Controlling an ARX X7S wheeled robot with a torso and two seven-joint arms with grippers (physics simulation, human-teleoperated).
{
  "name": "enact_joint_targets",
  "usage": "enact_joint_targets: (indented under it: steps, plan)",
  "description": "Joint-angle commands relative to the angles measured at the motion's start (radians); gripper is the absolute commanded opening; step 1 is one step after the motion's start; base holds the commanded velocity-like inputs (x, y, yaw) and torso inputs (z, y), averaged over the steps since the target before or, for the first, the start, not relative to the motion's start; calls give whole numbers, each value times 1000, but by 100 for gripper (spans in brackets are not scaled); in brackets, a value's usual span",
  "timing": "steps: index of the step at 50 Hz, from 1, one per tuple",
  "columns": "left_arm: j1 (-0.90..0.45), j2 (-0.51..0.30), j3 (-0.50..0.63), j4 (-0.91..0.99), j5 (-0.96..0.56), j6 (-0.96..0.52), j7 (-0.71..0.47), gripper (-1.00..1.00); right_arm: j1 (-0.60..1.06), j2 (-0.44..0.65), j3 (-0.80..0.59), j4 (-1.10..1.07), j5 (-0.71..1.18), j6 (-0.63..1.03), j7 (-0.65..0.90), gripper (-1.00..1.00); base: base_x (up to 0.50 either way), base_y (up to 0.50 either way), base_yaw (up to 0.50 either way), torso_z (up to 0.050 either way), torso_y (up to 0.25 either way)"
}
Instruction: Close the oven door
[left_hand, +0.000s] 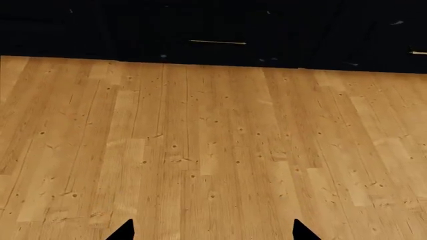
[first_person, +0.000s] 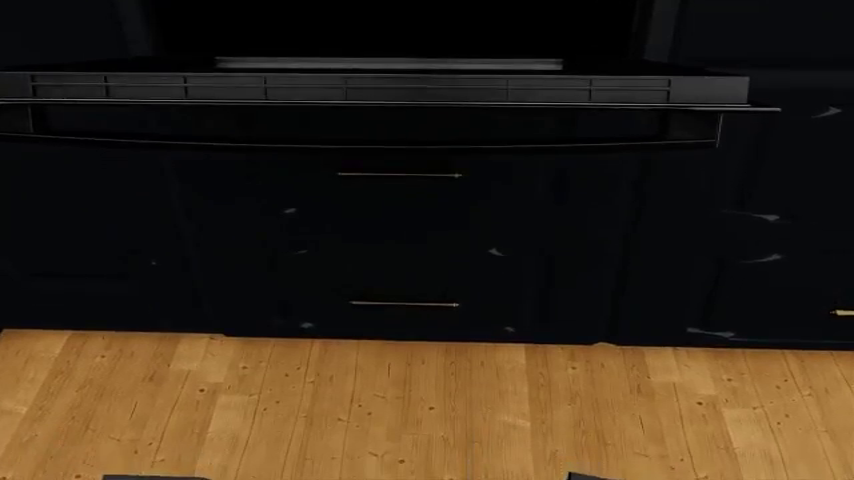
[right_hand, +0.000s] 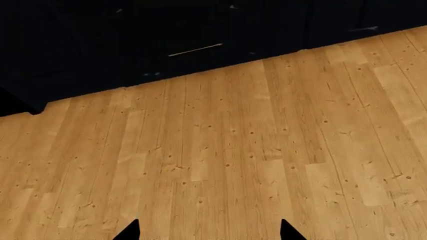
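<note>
Oven door (first_person: 387, 90) hanging open, long axis crosswise, above and ahead of both spread, empty pincers; neither arm clearly nearer.

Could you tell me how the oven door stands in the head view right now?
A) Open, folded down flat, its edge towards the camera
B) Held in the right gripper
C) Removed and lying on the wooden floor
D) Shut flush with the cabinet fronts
A: the oven door juts out level above the drawer fronts, its long bar handle along the near edge, with the dark oven cavity open behind it.
</note>
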Motion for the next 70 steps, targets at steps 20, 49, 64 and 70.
enact_joint_targets:
  steps: [20,49,64,70]
  plan:
    - [-26,2,10,-51,-23,-26,13,100,24,-2,-7,83,19,-24,-50,100,102,0,0,0,0]
    - [-20,-8,15,-31,-39,-30,12,100,12,10,-33,51,9,-37,-38,100,249,26,0,0,0]
    - [-20,-9,18,-42,-47,-32,14,100,19,10,-31,62,19,-40,-42,100,250,86,0,0,0]
    - [-25,-10,23,-47,-61,-62,20,100,31,5,-26,111,24,-50,-56,100,275,0,0,0,0]
